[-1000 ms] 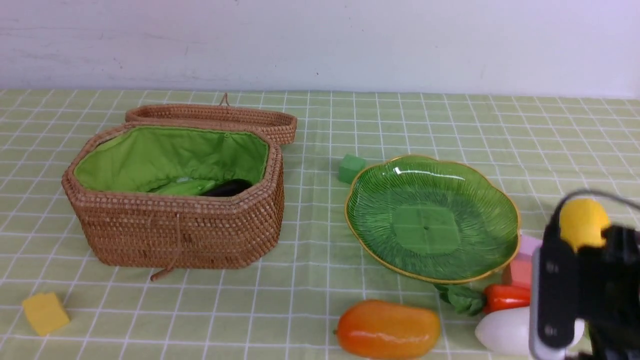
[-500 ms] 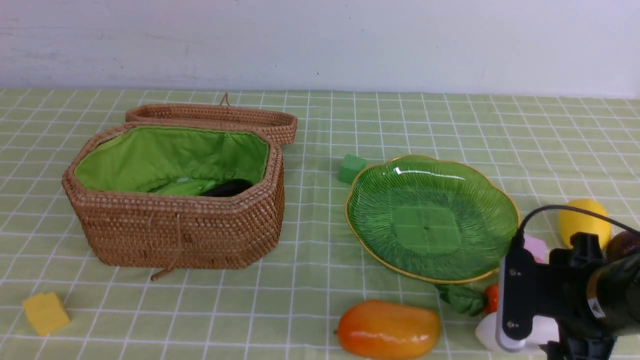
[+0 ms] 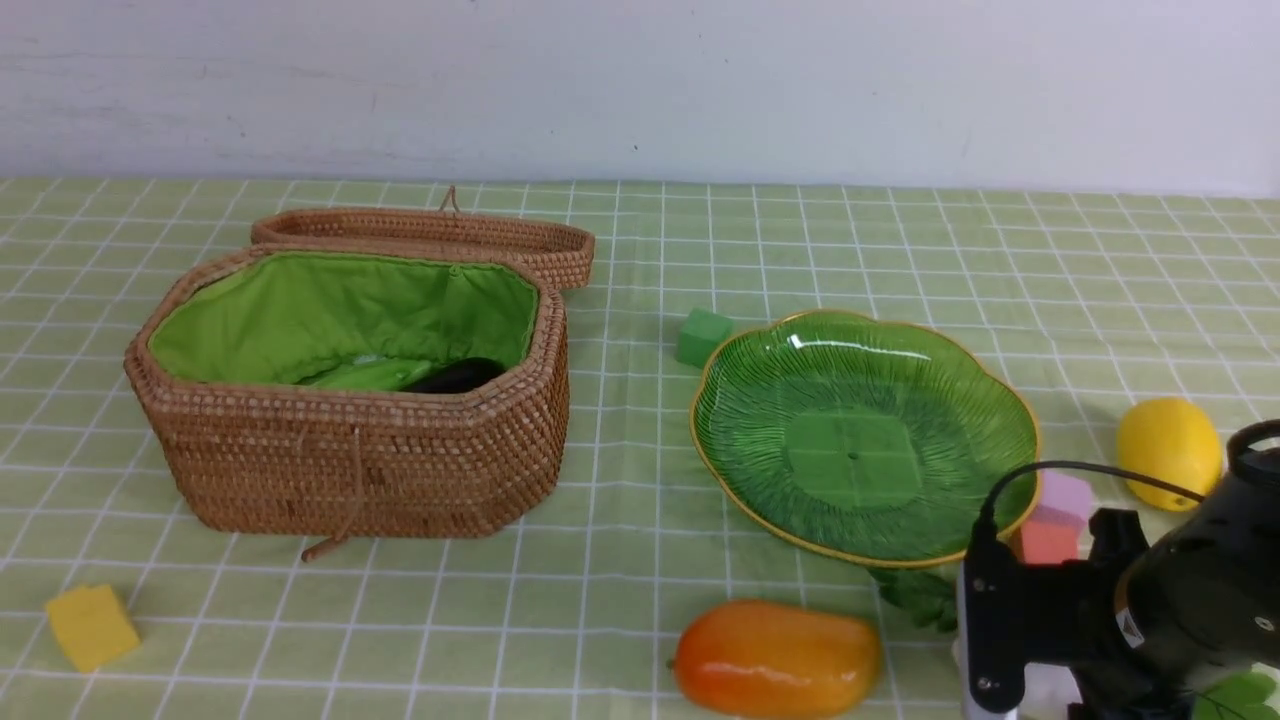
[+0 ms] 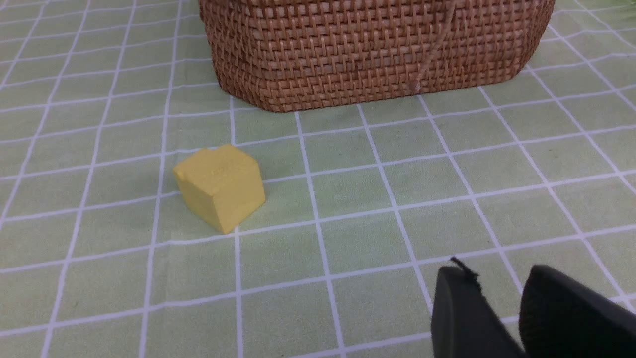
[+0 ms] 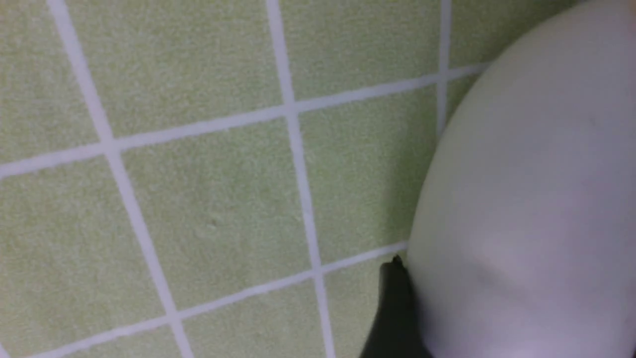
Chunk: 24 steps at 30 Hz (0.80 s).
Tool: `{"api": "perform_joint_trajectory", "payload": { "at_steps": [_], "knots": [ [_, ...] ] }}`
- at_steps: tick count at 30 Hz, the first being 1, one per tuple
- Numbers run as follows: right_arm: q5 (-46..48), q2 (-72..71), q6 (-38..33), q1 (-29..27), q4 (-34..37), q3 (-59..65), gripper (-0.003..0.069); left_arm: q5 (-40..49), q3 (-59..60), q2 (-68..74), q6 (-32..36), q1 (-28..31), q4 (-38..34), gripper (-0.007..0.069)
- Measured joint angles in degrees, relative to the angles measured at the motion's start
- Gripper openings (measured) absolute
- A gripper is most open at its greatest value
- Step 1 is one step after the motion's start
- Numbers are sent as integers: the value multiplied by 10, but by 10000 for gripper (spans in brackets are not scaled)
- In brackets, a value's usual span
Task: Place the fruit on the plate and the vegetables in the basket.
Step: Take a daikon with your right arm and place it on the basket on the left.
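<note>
The green plate (image 3: 740, 400) stands empty at centre right. An orange mango (image 3: 777, 658) lies near the front edge and a yellow lemon (image 3: 1168, 452) to the plate's right. Inside the open basket (image 3: 350, 460) lie a dark eggplant (image 3: 455, 376) and a green gourd (image 3: 365, 375). My right arm (image 3: 1180, 600) is low at the front right over the white radish (image 5: 536, 199). My right gripper (image 5: 521, 278) is shut on the radish, with one black finger (image 5: 395, 308) against its side. The carrot's leaves (image 3: 920, 597) show by the arm. My left gripper (image 4: 497, 278) hangs slightly open and holds nothing.
A yellow foam cube (image 4: 218, 186) sits in front of the basket's left end. A green cube (image 3: 703, 335) is behind the plate, and pink and orange cubes (image 3: 1052, 515) sit at its right front. The basket's lid (image 3: 430, 235) lies open behind it.
My right arm has come down and to the left onto the radish and its jaws have narrowed. The lemon is now uncovered and the carrot's body is hidden.
</note>
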Motion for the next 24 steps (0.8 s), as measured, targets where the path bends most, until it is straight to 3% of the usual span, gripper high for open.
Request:
{"api": "perform_joint_trajectory", "payload": {
  "at_steps": [5, 10, 14, 18, 24],
  "knots": [
    [19, -20, 0, 1, 10, -1, 477, 0, 0, 0, 0, 0, 0, 190],
    [47, -105, 0, 24, 90, -65, 477, 0, 0, 0, 0, 0, 0, 200],
    [40, -141, -11, 61, 223, -179, 477, 0, 0, 0, 0, 0, 0, 203],
    [-11, -115, -77, 117, 368, -293, 477, 0, 0, 0, 0, 0, 0, 207],
    [-43, 55, -178, 182, 575, -505, 477, 0, 0, 0, 0, 0, 0, 214]
  ]
}}
